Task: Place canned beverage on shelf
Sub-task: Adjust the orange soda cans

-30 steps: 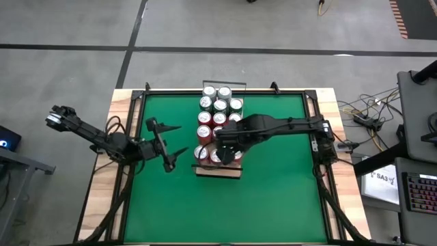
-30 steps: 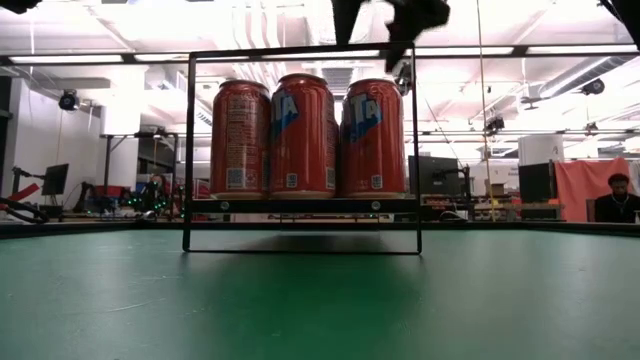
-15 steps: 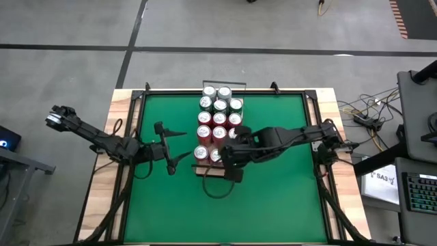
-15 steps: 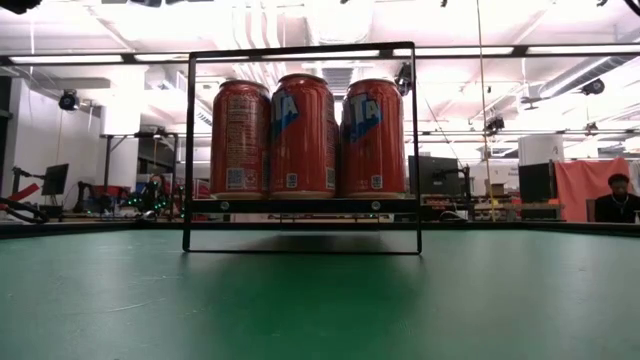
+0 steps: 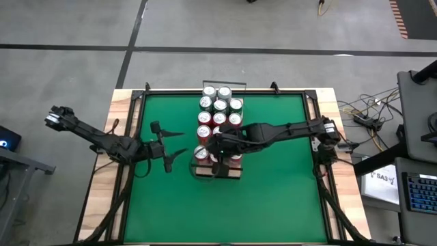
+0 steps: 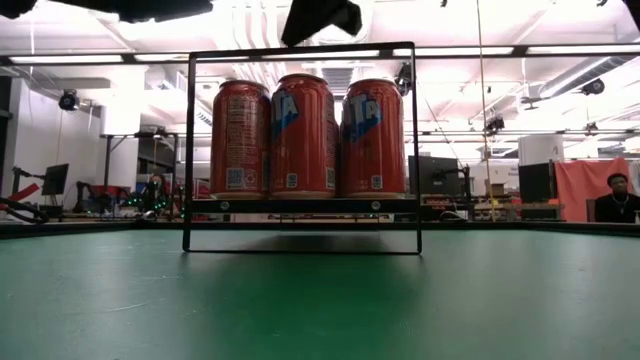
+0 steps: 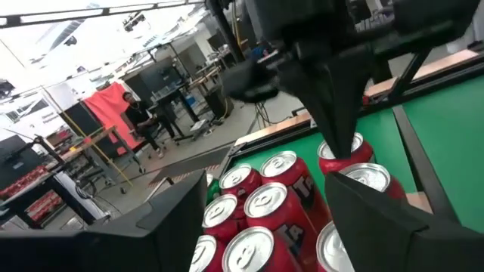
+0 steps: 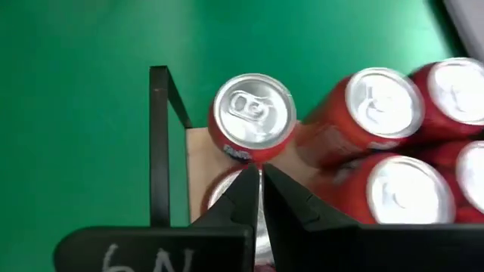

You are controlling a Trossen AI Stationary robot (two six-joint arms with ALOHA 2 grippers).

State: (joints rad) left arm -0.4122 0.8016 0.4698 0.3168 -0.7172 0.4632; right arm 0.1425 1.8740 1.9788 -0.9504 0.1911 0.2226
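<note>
Three red cans [image 6: 303,135] stand upright on the shelf [image 5: 218,173], a pale board [image 8: 200,159] with thin black rails at its ends. My right gripper [image 8: 261,175] hangs shut above these cans, slanting down, over the frame's top rail [image 6: 300,48]; it touches none of them. In the low view it shows as a dark shape, the right gripper [image 6: 320,18]. To the shelf's left, my left gripper [image 5: 183,143] stands open and level, pointing at the cans, with nothing between its fingers.
Several more cans, red, green and silver, stand in rows on the same shelf, behind the front three. The mat is bare in front of the shelf and to both sides. Beyond the table a person [image 6: 620,195] sits at the right.
My right gripper, open over the shelf's cans a second ago, swung out toward the table's near right, rolled, and has come back over the cans, now shut. The cans and the shelf have not moved.
</note>
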